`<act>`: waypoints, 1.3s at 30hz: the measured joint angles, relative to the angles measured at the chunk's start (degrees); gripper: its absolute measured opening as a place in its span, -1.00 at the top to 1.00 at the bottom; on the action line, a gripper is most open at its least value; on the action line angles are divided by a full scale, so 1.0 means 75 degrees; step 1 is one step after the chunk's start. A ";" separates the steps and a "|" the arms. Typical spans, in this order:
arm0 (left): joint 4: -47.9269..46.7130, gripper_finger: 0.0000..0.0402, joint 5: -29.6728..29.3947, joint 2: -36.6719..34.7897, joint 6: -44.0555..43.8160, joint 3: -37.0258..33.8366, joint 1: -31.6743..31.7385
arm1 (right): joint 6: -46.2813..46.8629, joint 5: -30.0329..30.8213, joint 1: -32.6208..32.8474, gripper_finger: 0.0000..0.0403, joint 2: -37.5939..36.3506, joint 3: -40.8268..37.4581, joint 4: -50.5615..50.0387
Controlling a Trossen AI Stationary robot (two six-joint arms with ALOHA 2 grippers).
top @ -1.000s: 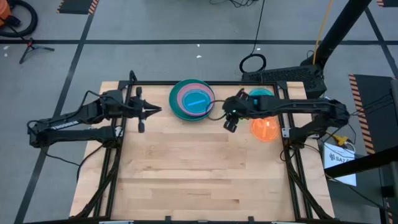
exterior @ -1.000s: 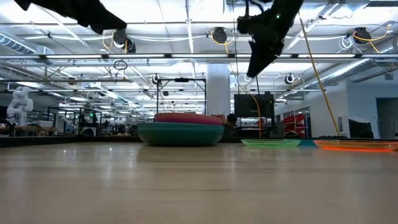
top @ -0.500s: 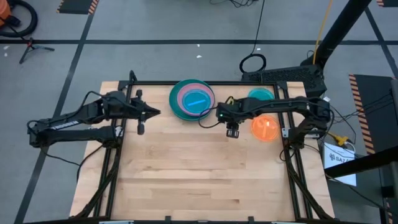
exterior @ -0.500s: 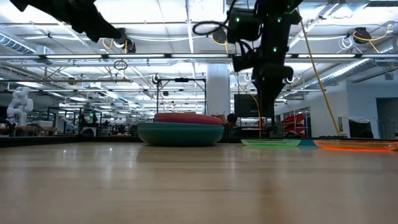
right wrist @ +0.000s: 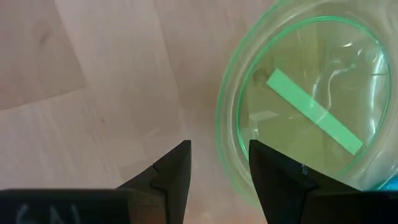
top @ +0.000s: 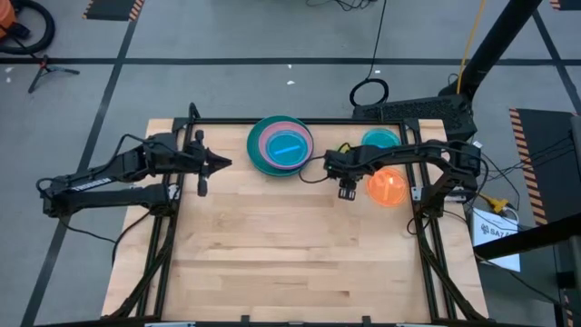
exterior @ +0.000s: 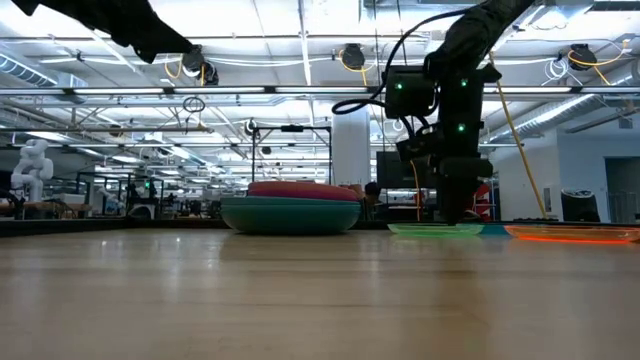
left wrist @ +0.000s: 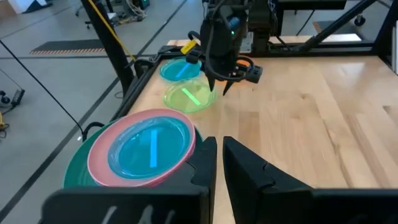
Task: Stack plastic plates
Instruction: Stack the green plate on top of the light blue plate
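**Right gripper poised at the rim of the lime-green plate**

Pale wooden boards make up the table (top: 290, 245), framed in black rails, with a grey workshop floor around it and a lit hall of racks and ceiling beams behind in the low view.

Right gripper (top: 346, 190) points straight down near the table's far right part, its two dark fingers (right wrist: 171, 168) parted by a narrow gap and holding nothing. Its own camera shows bare wood between the fingertips, with the rim of the translucent lime-green plate (right wrist: 305, 106) just beside one finger; whether that finger touches the rim cannot be told. In the low view the gripper (exterior: 452, 215) hangs just over the edge of this flat plate (exterior: 436, 229).

Beyond the green plate, toward the right edge, lie a translucent orange plate (top: 387, 187) and, nearer the far rail, a small cyan plate (top: 380, 138). The left wrist view shows the green plate (left wrist: 189, 96) overlapping the cyan one (left wrist: 180, 70).

Farther left, at the middle of the far edge, stands the stack of plates (top: 280, 145): a large teal plate at the bottom, a pale pink one on it, and a translucent cyan plate on top. From table height a magenta layer also shows in the stack (exterior: 290, 210).

Left gripper (top: 222, 163) waits above the left part of the table, aimed toward the stack, its fingers (left wrist: 205, 165) nearly together and empty.
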 joint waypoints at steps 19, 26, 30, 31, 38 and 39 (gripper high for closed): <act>0.0022 0.83 -0.0003 -0.0006 0.0128 0.0000 -0.0003 | 0.0077 0.0040 -0.0027 0.24 0.0540 -0.0014 0.0587; 0.0066 0.83 -0.0003 -0.0006 0.0157 0.0000 -0.0001 | 0.0273 -0.0009 -0.0052 0.45 0.0545 -0.0015 0.0621; 0.0069 0.83 -0.0003 -0.0006 0.0182 0.0000 -0.0003 | 0.0424 0.0017 -0.0058 0.64 0.0551 -0.0017 0.0651; 0.0069 0.83 -0.0003 -0.0006 0.0182 0.0000 0.0000 | 0.0439 0.0049 -0.0058 0.69 0.0555 -0.0017 0.0656; 0.0069 0.83 -0.0003 -0.0006 0.0214 0.0000 0.0000 | 0.0446 0.0028 -0.0058 0.96 0.0560 0.0067 0.0488; 0.0069 0.83 -0.0003 -0.0006 0.0215 0.0000 -0.0003 | 0.0446 0.0024 -0.0058 0.98 0.0560 0.0116 0.0414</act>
